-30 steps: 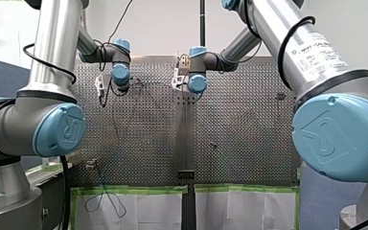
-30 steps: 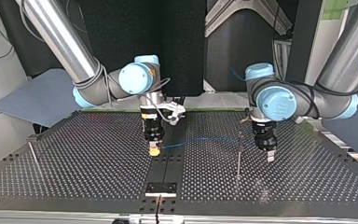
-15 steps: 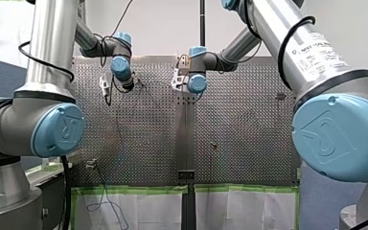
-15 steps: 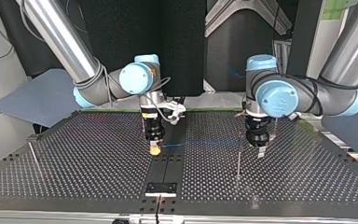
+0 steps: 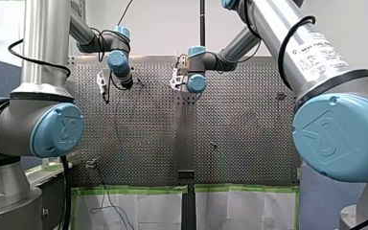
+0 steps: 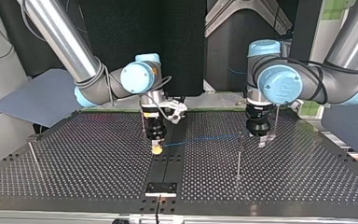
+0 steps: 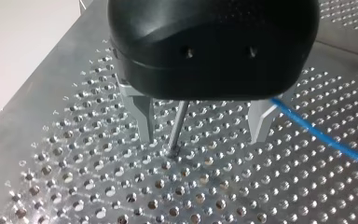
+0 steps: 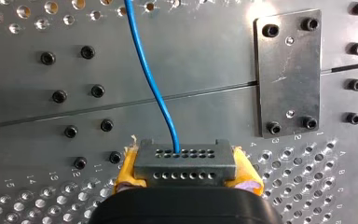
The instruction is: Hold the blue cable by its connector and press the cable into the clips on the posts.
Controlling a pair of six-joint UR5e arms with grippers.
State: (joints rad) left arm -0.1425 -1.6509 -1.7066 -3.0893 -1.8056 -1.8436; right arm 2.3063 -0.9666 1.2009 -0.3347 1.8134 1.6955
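Front view is no help: neither claw can be made out there. In the left wrist view the claw's black body blocks the top of the post, so the clip there is hidden. In the top view the post head is too small to tell whether the cable sits in the clip or only passes beside it. In the right wrist view the claw body is cut off at the edge but the pads show clearly. The left claw has its metal fingers spread wide and holds nothing. The post stands between them, nearer one finger, with no contact I can see. The cable comes out from behind the other finger and runs off over the bench. The right claw has its yellow pads pressed on both ends of the grey connector, a firm pinch, over the bench seam. The cable leaves one of the connector's holes and curves away across the seam, beside the bolted plate and apart from it. In the top view the cable spans from the right claw to the post head, about level and above the bench. A second post stands well apart at that view's left.
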